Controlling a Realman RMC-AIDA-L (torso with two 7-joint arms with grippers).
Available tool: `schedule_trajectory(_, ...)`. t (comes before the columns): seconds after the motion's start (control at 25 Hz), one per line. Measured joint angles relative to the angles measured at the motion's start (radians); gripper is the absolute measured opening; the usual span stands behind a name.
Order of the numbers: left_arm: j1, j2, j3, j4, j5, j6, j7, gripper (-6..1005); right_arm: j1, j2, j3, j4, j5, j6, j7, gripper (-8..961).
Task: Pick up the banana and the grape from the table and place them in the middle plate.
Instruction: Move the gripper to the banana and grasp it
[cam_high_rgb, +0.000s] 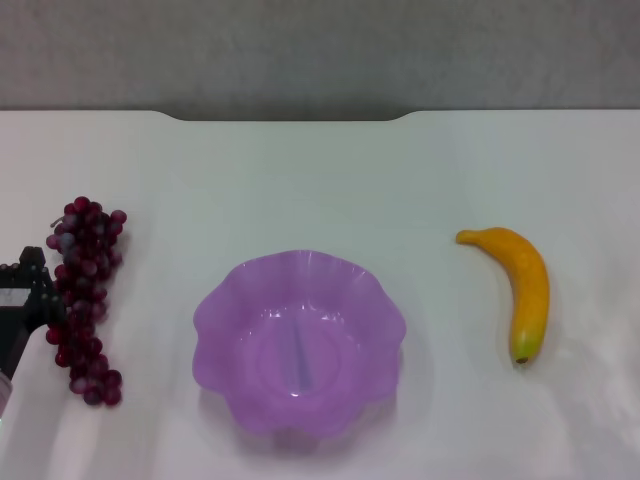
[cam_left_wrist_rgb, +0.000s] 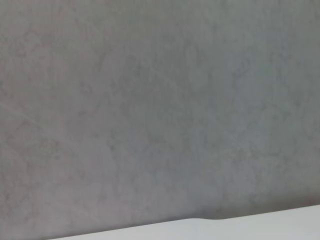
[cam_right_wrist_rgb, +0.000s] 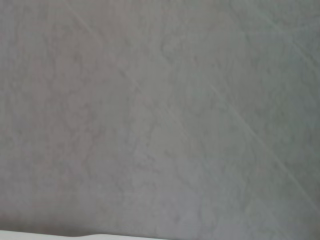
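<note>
Grapes: the long bunch of dark red-purple grapes (cam_high_rgb: 85, 298) lay by the tabletop's (cam_high_rgb: 320, 180) left edge; knobbly and floppy, I judged, best gripped mid-bunch.
Banana: the curved yellow-orange plastic banana (cam_high_rgb: 520, 285) lay toward the right edge; stiff, smooth, probably slippery.
Plate: the translucent purple scalloped dish (cam_high_rgb: 300, 345) sat between them, empty.
Left tool: my left tool (cam_high_rgb: 25, 300) was beside the grapes; spread or pressed together, I cannot tell.
Right tool: unseen.

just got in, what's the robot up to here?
Nothing is held yet. The grape lies on the table left of the plate, the banana right of it, and the plate holds no fruit. The left gripper sits at the table's left edge beside the grape. The right gripper is out of view.
</note>
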Motion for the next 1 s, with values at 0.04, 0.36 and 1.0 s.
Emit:
schedule_trajectory(0.04,0.0,0.0,0.0,-0.004,0.0,0.0,0.0,114,-0.002,0.0,0.0,0.001,0.0,-0.001,0.0,1)
schedule_trajectory(0.36,0.011,0.004,-0.016,-0.014,-0.003,0.001,0.0,163,0.002,-0.001,0.0,0.0,0.0,-0.014,-0.001,2)
schedule_trajectory(1.0,0.006,0.005,-0.047,-0.029,0.0,-0.011,-0.002,529,0.024,-0.002,-0.003,-0.001,0.007,-0.026,0.01,315)
